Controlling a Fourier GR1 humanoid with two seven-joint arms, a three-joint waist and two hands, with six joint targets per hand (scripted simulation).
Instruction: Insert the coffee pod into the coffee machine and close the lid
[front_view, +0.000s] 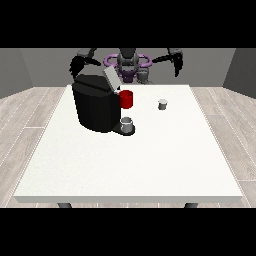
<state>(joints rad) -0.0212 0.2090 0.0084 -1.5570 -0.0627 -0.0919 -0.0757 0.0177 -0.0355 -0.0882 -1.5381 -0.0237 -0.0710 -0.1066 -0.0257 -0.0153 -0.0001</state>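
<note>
partly, the coffee machine (95, 107) hides the hand at the view's left (76, 65); fingers unreadable.

Both arms spread out from the robot's torso (128, 64), the hand at the view's left (76, 65) and the hand at the view's right (177, 60) hanging down level with it.

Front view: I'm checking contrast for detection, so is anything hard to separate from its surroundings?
Front view: the coffee machine is an almost uniformly black mass; the small grey coffee pod looks pale against the white table; lighting is even, without glare.
</note>
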